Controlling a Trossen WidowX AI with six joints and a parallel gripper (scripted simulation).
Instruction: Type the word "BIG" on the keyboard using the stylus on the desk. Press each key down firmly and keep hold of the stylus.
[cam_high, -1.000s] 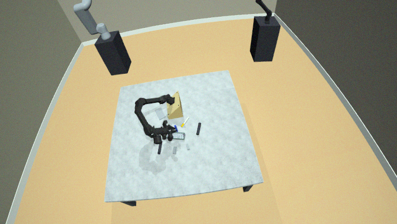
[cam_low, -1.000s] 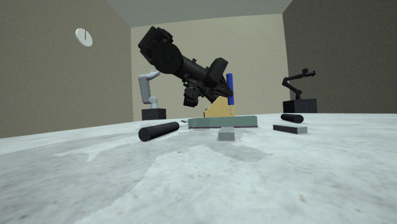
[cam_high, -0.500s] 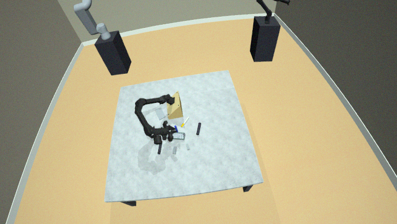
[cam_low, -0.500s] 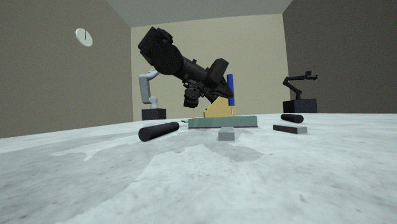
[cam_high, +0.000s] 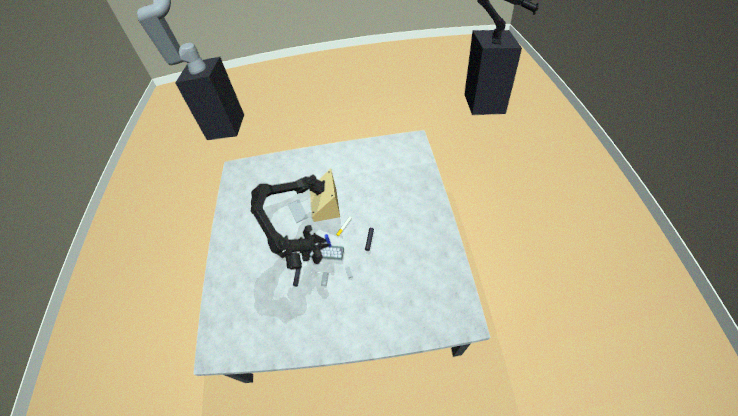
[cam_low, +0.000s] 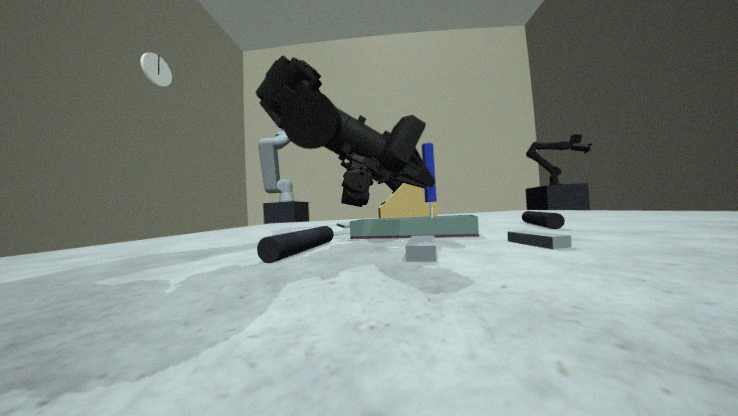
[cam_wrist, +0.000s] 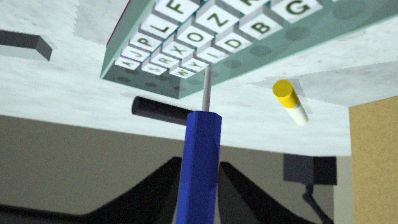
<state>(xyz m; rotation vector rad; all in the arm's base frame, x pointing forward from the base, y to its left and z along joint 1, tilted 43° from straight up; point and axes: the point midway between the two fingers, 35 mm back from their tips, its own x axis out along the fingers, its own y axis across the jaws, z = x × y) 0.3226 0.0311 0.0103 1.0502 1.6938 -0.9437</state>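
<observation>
I see my one gripper (cam_wrist: 200, 192) clamped on the single blue stylus (cam_wrist: 199, 160), upright with its tip over the one keyboard's (cam_wrist: 150, 82) edge beside key I, lettering only the wrist view shows.

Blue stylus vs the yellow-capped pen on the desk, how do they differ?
The blue stylus is clamped upright in the gripper, metal tip over the keyboard; the yellow-capped pen lies loose on the table. Stylus body is blue, pen white. Both are slim rods.
</observation>
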